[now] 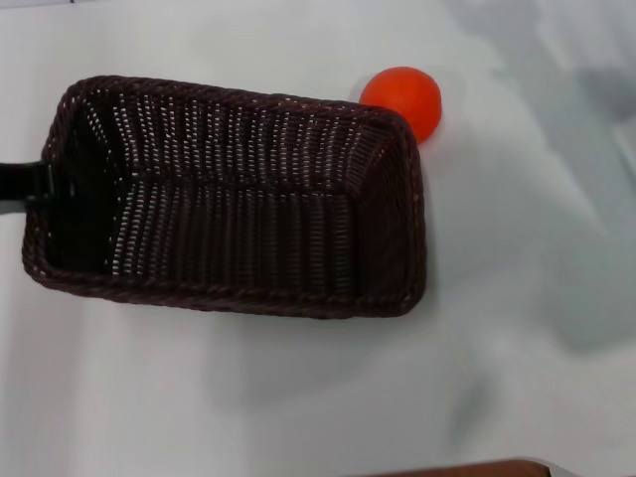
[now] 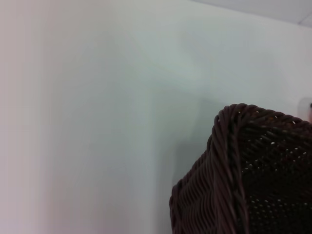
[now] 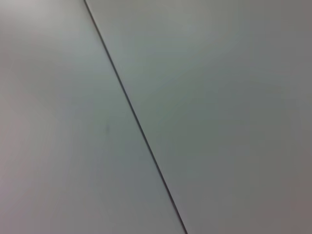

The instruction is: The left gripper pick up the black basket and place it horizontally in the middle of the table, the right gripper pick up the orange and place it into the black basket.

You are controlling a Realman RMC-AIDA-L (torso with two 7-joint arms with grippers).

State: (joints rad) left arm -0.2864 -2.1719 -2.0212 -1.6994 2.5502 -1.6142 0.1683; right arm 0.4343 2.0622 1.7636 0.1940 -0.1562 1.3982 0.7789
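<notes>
Left claw (image 1: pixel 35 184) shows only as a slim black bar reaching in from the table's left edge to the short left wall of the black basket (image 1: pixel 238 199); it seems clamped on that braided rim, though whether its fingers are fully closed there cannot be told. That basket lies lengthwise across the middle of the table (image 1: pixel 298 397), slightly skewed, its right end dipping toward the near edge, and it looks set down or nearly so. Just beyond its far right corner sits the orange (image 1: pixel 402 99), touching or almost touching the rim. To finish this step well, level the long sides with the table's near edge, lower gently, and avoid nudging the orange away. No right claw appears anywhere; its wrist view shows only bare surface crossed by a thin seam.
</notes>
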